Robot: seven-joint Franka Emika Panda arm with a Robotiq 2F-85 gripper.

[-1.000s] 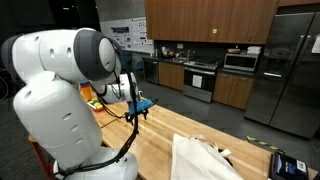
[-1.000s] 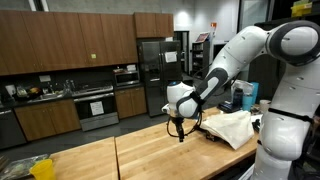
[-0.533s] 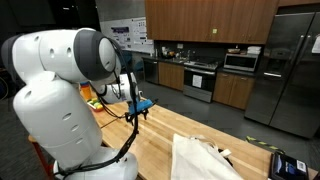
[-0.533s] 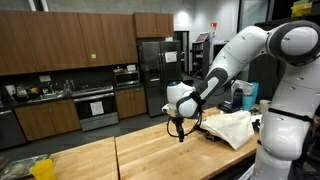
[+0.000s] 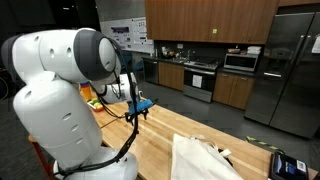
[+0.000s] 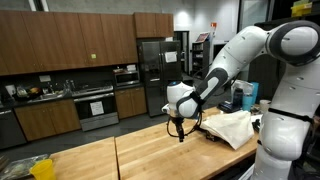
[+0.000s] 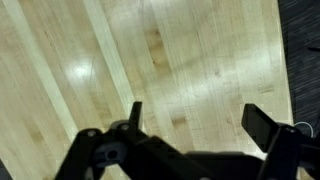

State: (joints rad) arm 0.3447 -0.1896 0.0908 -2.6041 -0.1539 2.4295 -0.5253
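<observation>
Hangs low over the wooden countertop [image 7: 150, 50] with gripper [image 7: 200, 115] spread wide, nothing between to pinch; keeps well apart from white cloth [image 6: 232, 127].

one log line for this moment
end effector: open, empty | over: wooden table | nearby: white cloth

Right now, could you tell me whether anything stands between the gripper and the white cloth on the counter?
Nothing visible does: in both exterior views only bare wooden countertop lies between the open gripper and the white cloth.
</observation>
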